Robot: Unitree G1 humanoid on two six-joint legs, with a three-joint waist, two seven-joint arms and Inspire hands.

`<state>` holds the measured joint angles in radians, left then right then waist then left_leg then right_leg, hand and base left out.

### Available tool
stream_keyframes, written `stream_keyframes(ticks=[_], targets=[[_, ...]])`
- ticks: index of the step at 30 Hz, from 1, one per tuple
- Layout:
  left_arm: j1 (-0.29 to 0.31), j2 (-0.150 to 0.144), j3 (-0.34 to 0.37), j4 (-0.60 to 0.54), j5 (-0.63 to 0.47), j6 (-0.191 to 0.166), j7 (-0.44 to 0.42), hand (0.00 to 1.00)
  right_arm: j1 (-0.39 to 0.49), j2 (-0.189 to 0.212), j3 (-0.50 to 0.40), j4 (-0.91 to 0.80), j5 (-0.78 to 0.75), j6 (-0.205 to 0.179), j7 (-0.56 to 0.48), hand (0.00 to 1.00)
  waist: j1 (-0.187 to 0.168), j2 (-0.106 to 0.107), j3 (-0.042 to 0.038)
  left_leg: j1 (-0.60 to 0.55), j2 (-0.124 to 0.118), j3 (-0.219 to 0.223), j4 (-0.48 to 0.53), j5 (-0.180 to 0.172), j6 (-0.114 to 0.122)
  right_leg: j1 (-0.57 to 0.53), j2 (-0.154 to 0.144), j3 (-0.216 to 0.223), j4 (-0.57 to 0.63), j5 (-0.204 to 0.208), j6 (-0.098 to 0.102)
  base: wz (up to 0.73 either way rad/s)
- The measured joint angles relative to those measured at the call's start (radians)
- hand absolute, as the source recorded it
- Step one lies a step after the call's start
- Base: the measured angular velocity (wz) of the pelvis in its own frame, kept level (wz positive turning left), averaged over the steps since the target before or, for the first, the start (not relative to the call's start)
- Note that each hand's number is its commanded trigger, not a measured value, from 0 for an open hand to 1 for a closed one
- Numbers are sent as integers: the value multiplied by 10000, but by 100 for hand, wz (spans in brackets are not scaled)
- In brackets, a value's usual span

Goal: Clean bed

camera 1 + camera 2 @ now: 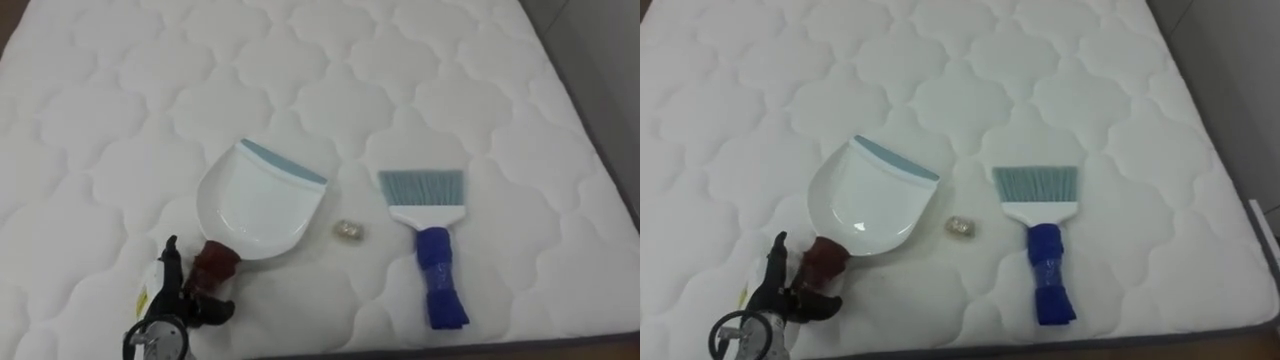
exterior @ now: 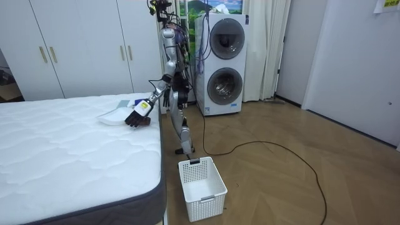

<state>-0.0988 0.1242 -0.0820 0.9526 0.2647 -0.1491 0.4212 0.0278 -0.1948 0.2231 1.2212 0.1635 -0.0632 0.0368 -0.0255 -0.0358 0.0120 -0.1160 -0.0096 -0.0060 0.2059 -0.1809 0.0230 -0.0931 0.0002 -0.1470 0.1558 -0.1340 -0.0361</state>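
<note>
At the lower left we see the left robot hand [image 1: 186, 296] at the dustpan [image 1: 255, 207] handle; it is open, not gripping. A scrap [image 1: 348, 231] lies between dustpan and brush [image 1: 430, 235].

Left hand [image 1: 178, 300] cut off by the lower edge in my eye views; its fingers hide the handle end of the dustpan [image 1: 255, 205]; small pale lump [image 1: 348, 231] between dustpan and brush [image 1: 426, 212] too small for me to identify; mattress [image 1: 100, 100] runs past the edges.
</note>
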Motion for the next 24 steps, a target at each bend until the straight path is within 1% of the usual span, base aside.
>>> stream_keyframes(ticks=[4, 12, 16, 17, 18, 19, 22, 24], targets=[[-65, -1, -7, 15, 2, 2, 3, 0, -3, -2, 16, 81, 296, -4, -2, 0, -42, 0, -5, -115, 0, 1, 30, 1, 1, -126, -3, 0, 40, 0, 0, 0], [-264, -2, -28, 150, -3, 4, -8, 0, -93, 1, 114, 195, 317, -9, -20, 0, -125, 6, -1, -142, 6, 12, 150, 1, 1, -140, -19, -59, 154, -1, -1, 0], [-393, -2, -344, 668, -379, 4, -15, 0, -230, -2, 314, 211, 443, -4, -49, 0, -244, 9, 8, -165, 4, 15, 191, 1, 1, -246, -46, -102, 362, -22, -12, 0], [-407, -3, -403, 707, -380, 10, -17, 0, -244, -3, 332, 212, 446, -4, -49, 0, -259, 2, 12, -194, -2, 20, 211, 1, 1, -284, -73, -99, 388, -33, -12, 0], [-407, -20, -471, 713, -375, 13, -29, 0, -263, -13, 362, 213, 510, -5, -49, 0, -275, -9, 44, -261, -17, 20, 297, 1, 2, -345, -129, -102, 492, -77, -12, 0], [-426, -21, -576, 719, -377, 14, -30, 0, -269, -32, 402, 215, 655, -7, -48, 0, -276, -20, 43, -330, -27, 43, 347, 0, 3, -467, -157, -102, 639, -123, -15, 0], [-616, -33, -597, 942, -373, 1, -33, 0, -297, -47, 400, 210, 737, -33, -81, 0, -279, -43, 64, -549, -27, 106, 541, -5, 9, -717, -162, -101, 889, -190, -34, 0], [-743, -24, -585, 1076, -456, 1, -31, 0, -403, -44, 396, 213, 770, -84, -178, 0, -329, -55, 71, -846, -22, 193, 700, -8, 14, -1078, -192, -67, 1168, -236, -55, -5]])
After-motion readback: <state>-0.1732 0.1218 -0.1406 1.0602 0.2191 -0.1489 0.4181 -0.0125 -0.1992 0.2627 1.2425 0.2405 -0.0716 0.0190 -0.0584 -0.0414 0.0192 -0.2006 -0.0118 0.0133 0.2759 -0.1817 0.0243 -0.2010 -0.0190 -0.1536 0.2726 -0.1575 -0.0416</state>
